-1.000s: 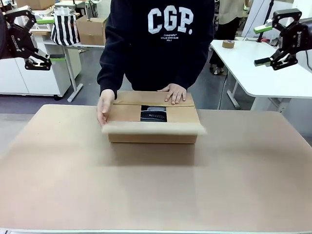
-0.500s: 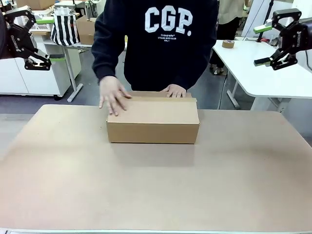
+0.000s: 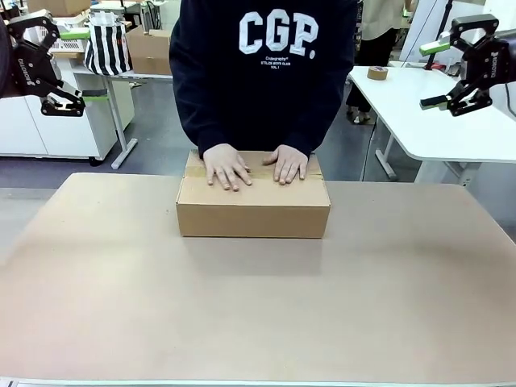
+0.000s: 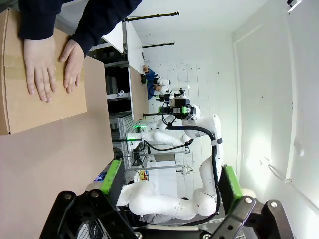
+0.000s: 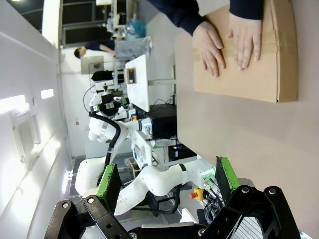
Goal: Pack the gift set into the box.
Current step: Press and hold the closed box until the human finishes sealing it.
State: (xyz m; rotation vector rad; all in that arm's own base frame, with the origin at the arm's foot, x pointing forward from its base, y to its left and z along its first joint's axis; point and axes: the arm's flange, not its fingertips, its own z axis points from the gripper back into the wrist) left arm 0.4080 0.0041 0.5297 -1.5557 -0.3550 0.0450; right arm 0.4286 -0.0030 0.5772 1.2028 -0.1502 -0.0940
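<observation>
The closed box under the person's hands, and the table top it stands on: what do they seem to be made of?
The shallow brown rectangular box looks like plain matte cardboard: dull, unprinted sides, folded top flaps, and a slightly glossier brown tape strip along the seam. Probably corrugated, though no cut edge shows clearly. The tan table top has a flat, non-reflecting finish; whether it is board, laminate or a paper-like cover, I cannot tell.

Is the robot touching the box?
No, both the left gripper and the right gripper hang open high above the table, while only the person's two hands press on the closed box.
</observation>
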